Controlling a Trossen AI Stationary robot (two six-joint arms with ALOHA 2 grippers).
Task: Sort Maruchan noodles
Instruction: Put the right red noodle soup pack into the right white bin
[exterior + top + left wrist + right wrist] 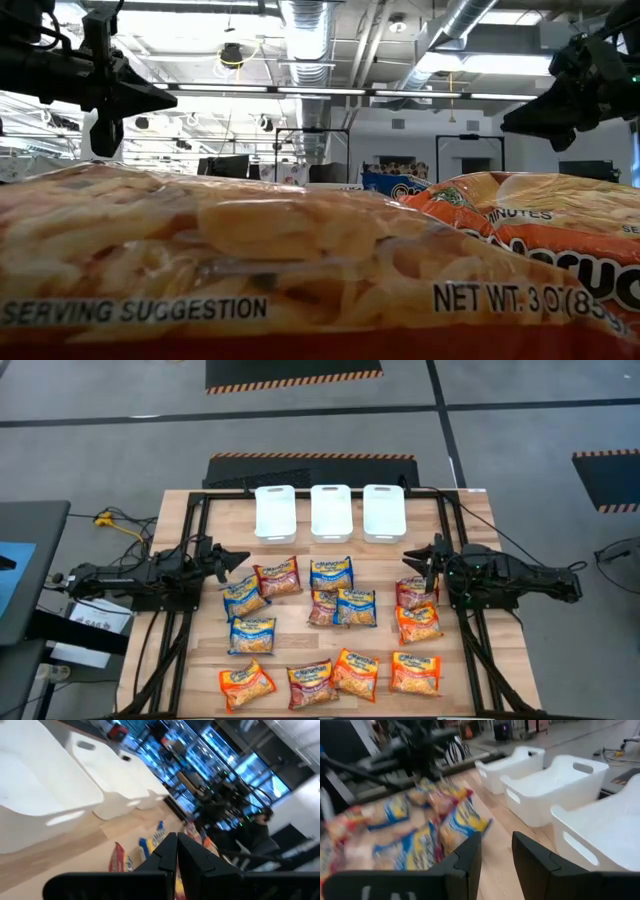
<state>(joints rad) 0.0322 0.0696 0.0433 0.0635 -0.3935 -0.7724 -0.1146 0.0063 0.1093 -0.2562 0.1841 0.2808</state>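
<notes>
Several Maruchan noodle packets in blue, dark red and orange lie flat on the wooden table, below three white bins at its far side. My left gripper hovers shut above the table's left part, near a dark red packet and a blue one; its fingers show closed together. My right gripper hovers open above the right part, just beyond a dark red packet. Its fingers stand apart with nothing between them. Neither touches a packet.
A black frame runs along the table's left, right and far sides. An orange packet lies right before the low camera and fills that view. A strip of bare wood separates bins from packets. Cables and a cart stand left of the table.
</notes>
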